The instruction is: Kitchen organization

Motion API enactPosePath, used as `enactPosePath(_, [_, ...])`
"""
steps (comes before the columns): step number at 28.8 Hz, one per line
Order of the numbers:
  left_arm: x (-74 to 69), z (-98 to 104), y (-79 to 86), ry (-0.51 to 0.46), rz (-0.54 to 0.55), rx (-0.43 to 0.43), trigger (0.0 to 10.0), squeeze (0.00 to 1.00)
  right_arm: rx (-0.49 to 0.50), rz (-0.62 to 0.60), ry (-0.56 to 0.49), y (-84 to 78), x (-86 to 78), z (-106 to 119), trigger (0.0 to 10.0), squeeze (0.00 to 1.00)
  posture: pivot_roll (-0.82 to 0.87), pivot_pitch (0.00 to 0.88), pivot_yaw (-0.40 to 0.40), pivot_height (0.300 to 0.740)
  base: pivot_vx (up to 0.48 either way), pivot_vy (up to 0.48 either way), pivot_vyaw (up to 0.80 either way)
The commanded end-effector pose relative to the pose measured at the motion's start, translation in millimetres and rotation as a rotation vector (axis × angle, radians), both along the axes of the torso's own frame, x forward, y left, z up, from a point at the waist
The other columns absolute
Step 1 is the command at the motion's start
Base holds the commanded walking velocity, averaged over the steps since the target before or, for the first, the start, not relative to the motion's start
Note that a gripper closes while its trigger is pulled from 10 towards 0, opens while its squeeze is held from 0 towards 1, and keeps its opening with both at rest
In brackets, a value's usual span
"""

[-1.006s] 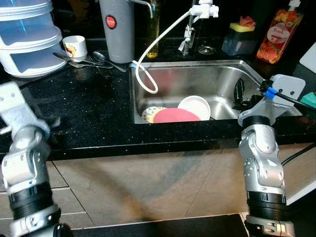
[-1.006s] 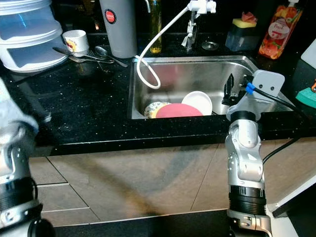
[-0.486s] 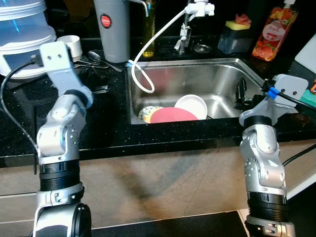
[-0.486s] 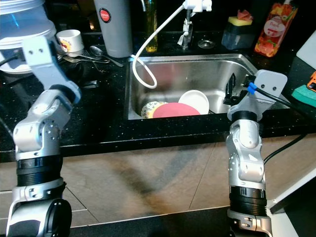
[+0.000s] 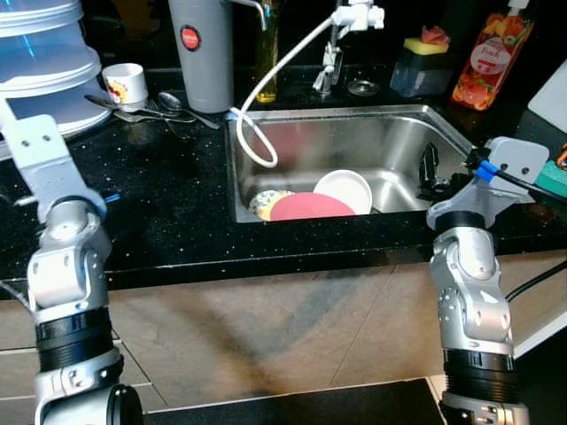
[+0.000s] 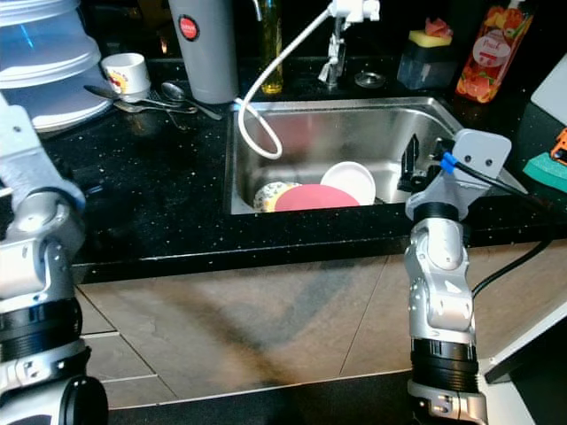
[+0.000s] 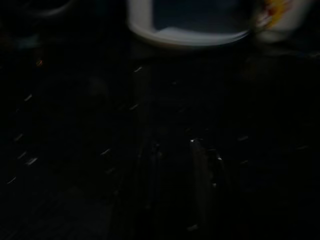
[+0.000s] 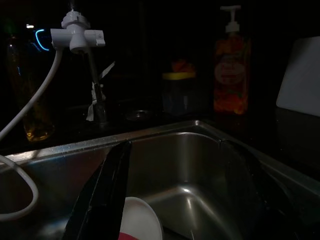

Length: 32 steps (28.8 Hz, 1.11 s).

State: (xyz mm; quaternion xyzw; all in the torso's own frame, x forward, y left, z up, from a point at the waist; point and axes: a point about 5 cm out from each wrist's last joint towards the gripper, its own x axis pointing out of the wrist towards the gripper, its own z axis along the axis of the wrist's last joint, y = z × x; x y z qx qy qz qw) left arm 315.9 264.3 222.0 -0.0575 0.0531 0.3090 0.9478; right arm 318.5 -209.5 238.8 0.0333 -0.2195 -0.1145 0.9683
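Right gripper (image 8: 175, 200), jaws wide, hangs over the steel sink's (image 5: 354, 142) right edge; the round red plate (image 5: 312, 207) looks slippery, best pinched at its rim.

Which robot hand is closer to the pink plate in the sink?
Right. The right end effector hangs over the sink's right edge, to the right of the pink plate. The left end effector is over the black counter, well left of the sink.

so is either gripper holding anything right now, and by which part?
Right gripper: nothing; its fingers are spread open over the sink, to the right of the white bowl. Left gripper: nothing, hovering over the black counter.
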Motion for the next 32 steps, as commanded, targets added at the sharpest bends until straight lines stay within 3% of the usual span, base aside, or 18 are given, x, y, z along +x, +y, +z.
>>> enactPosePath(1, [-2.3, -3.8, 2.6, 0.024, 0.009, -0.022, 10.0, 1.00, 0.001, 0.002, 0.015, 0.9, 0.8, -2.2, 10.0, 0.00, 0.12, 0.058, 0.026, 0.740, 0.000, 0.000, 0.00])
enactPosePath(2, [-2.9, -4.3, 3.8, 0.030, 0.023, -0.023, 10.0, 1.00, 0.001, 0.003, 0.015, 0.9, 0.9, -2.3, 10.0, 0.00, 0.12, 0.058, 0.026, 0.740, 0.000, 0.000, 0.00])
enactPosePath(3, [-2.2, -5.0, 3.6, 0.032, 0.012, -0.045, 10.0, 0.00, 0.001, 0.003, 0.015, 1.0, 0.9, -2.2, 10.0, 0.00, 0.12, 0.058, 0.026, 0.740, 0.000, 0.000, 0.00])
enactPosePath(9, [4.6, -10.2, -3.6, 0.055, -0.101, -0.165, 10.0, 0.00, -0.001, 0.004, 0.013, 0.9, 0.7, -1.3, 10.0, 0.00, 0.13, 0.062, 0.023, 0.740, 0.000, 0.000, 0.00])
enactPosePath(13, [1.9, -16.8, -0.8, 0.087, -0.077, -0.204, 10.0, 0.00, -0.002, 0.004, 0.011, 0.9, 0.6, -0.6, 10.0, 0.00, 0.13, 0.062, 0.023, 0.740, 0.000, 0.000, 0.00])
enactPosePath(17, [-5.6, -25.0, 8.6, 0.116, 0.017, -0.203, 10.0, 0.00, -0.003, 0.001, 0.012, 0.2, 0.1, -0.9, 10.0, 0.00, 0.13, 0.057, 0.024, 0.740, 0.000, 0.000, 0.00])
enactPosePath(25, [-8.9, -26.7, 12.1, 0.132, 0.017, -0.189, 10.0, 0.00, -0.006, 0.006, 0.010, 0.4, 1.3, 0.1, 10.0, 0.00, 0.13, 0.052, 0.020, 0.740, 0.000, 0.000, 0.00])
enactPosePath(29, [-10.8, -34.9, 11.8, 0.165, 0.018, -0.232, 10.0, 0.00, -0.007, 0.008, 0.008, 0.7, 1.6, 0.6, 10.0, 0.00, 0.13, 0.050, 0.019, 0.740, 0.000, 0.000, 0.00])
enactPosePath(30, [-11.9, -39.8, 11.5, 0.185, 0.019, -0.248, 9.3, 0.00, -0.008, 0.008, 0.008, 0.6, 1.6, 0.8, 10.0, 0.00, 0.13, 0.050, 0.019, 0.740, 0.000, 0.000, 0.00])
enactPosePath(31, [-13.0, -44.2, 11.6, 0.202, 0.025, -0.262, 4.3, 0.00, -0.008, 0.007, 0.007, 0.3, 1.6, 0.8, 10.0, 0.00, 0.13, 0.047, 0.019, 0.740, 0.000, 0.000, 0.00])
enactPosePath(32, [-13.7, -47.3, 11.5, 0.215, 0.023, -0.264, 4.3, 0.00, -0.008, 0.007, 0.007, 0.1, 1.6, 0.9, 10.0, 0.00, 0.13, 0.047, 0.019, 0.740, 0.000, 0.000, 0.00])
